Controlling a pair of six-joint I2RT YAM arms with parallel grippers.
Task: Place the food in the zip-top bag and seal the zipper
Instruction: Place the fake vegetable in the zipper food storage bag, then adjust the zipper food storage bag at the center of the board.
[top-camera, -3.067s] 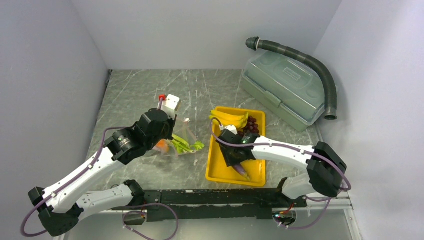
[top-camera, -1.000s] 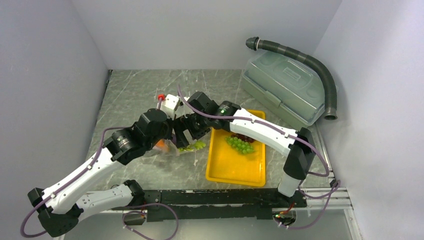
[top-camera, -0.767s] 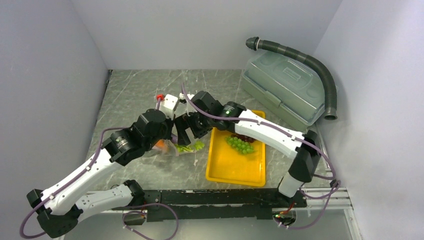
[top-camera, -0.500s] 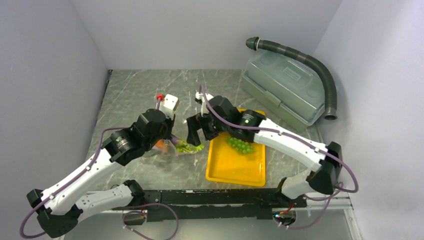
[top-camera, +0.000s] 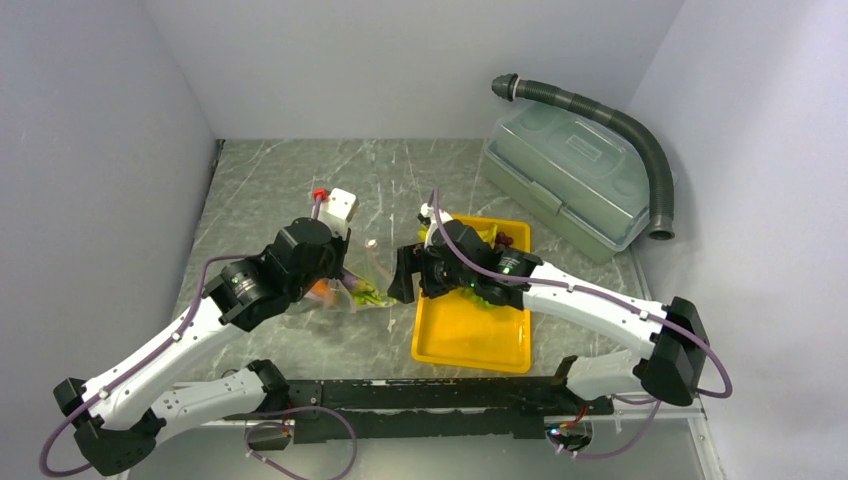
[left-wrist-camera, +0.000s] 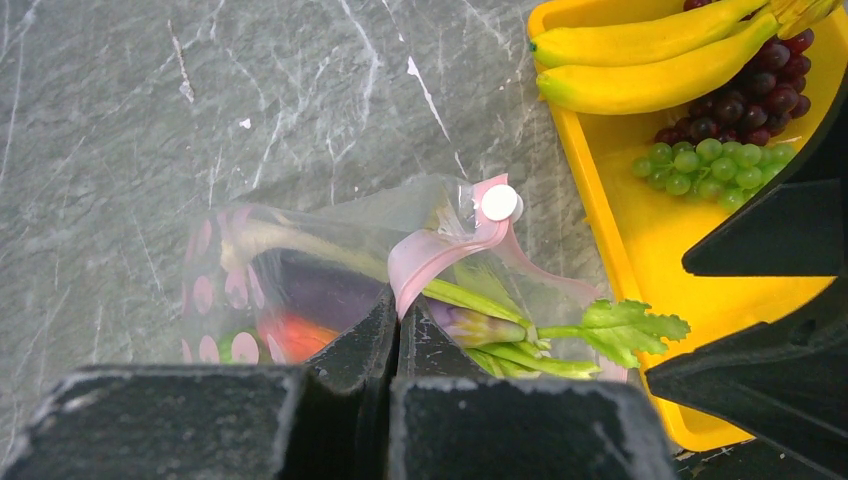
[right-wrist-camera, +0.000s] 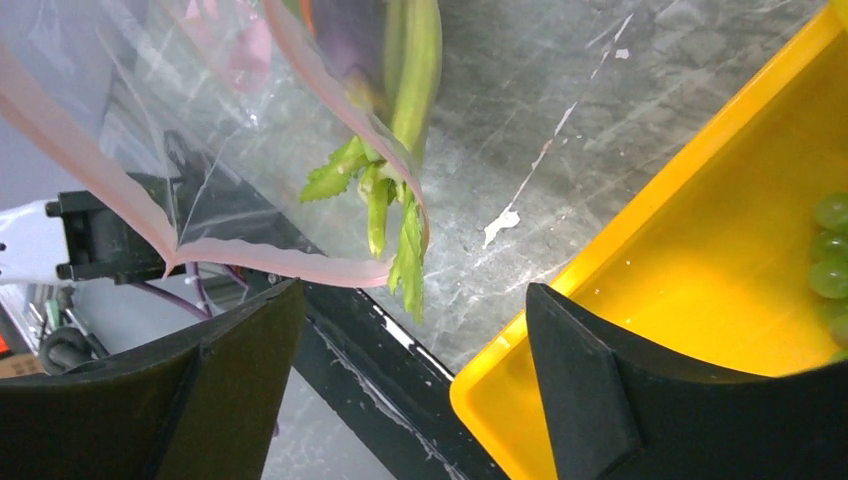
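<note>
Black left hand (left-wrist-camera: 393, 310): fingers pressed together, pinching the pink zipper (left-wrist-camera: 440, 255); arm stretched forward over the desk (left-wrist-camera: 150, 120).
Zip-top bag (left-wrist-camera: 300, 250): on the desk, left of the yellow tray (left-wrist-camera: 600, 220); eggplant (left-wrist-camera: 320, 295) and red pepper (left-wrist-camera: 290, 338) inside, leafy stalks (left-wrist-camera: 620, 325) poking out.
Right hand (right-wrist-camera: 412, 290): spread, empty, raised between bag mouth and tray wall.
Left wrist alone: bananas (left-wrist-camera: 640, 65), dark red grapes (left-wrist-camera: 735, 105) and green grapes (left-wrist-camera: 705, 165) in the tray.
Right wrist alone: bag mouth gaping.

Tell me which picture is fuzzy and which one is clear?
Right wrist view: zip-top bag and green leafy stalks smeared and fuzzy, yellow tray crisper. Left wrist view: bananas and green grapes sharp, left fingers just dark shapes. Top external view: light even, shadows soft.
</note>
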